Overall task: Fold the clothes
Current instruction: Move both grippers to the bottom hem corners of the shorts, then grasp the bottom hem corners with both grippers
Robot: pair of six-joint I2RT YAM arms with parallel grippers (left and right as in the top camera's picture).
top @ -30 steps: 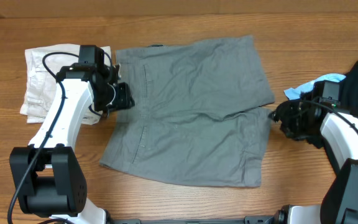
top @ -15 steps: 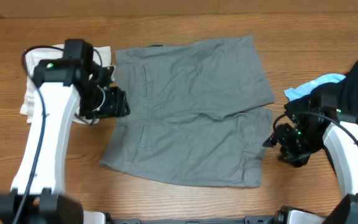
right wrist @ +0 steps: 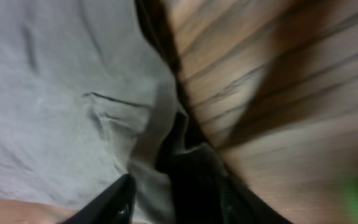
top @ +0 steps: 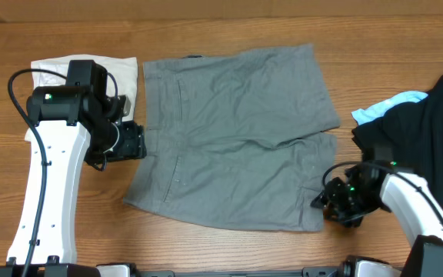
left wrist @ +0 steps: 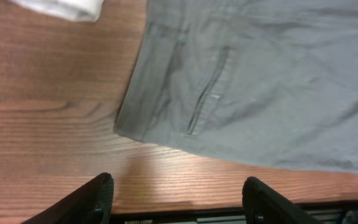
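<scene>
Overhead, the cream shorts (top: 125,77) are lying folded at the far left of the surface (top: 229,23). Just right of them the left gripper (top: 133,142) is hovering beside the waistband edge of the grey shorts (top: 237,138). The left wrist view is showing its jaws standing wide apart and empty, with the waistband's near corner (left wrist: 122,127) lying a little ahead of them on bare wood. The grey shorts are spreading flat across the middle, waistband to the left and both legs running rightward, so their long axis is lying left to right. At the near leg's hem corner the right gripper (top: 331,204) is sitting low against the cloth. Its own view is blurring badly: the hem edge (right wrist: 166,118) seems to be curling up between the jaws, but I cannot tell whether they are pinching it. The light-blue garment (top: 394,101) and black garment (top: 437,123) are lying heaped at the far right. Each arm looks nearest its own near corner, which suits folding the near half over the far one.
</scene>
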